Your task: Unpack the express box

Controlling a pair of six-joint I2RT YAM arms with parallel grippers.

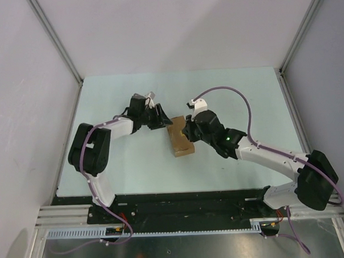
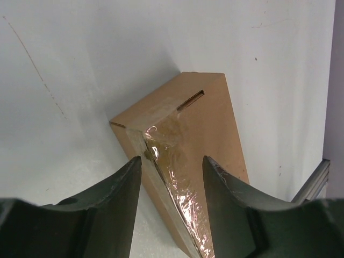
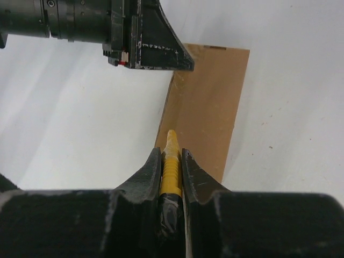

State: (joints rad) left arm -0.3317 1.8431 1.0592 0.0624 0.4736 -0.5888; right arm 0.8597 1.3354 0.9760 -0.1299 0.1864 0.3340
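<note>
Express box [image 1: 180, 140] lies flat on pale table [image 1: 228, 98]. L gripper [image 1: 161, 119] is at box's far-left corner; R gripper [image 1: 188, 129] is at box's right edge.

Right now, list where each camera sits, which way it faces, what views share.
Top external: above, behind the arms, looking down on the table; both arms show.
Left wrist: on the left arm, facing the taped express box past the open left claw.
Right wrist: on the right arm, facing the box past the right claw, shut on a yellow knife.
Shared: all see the box.
</note>
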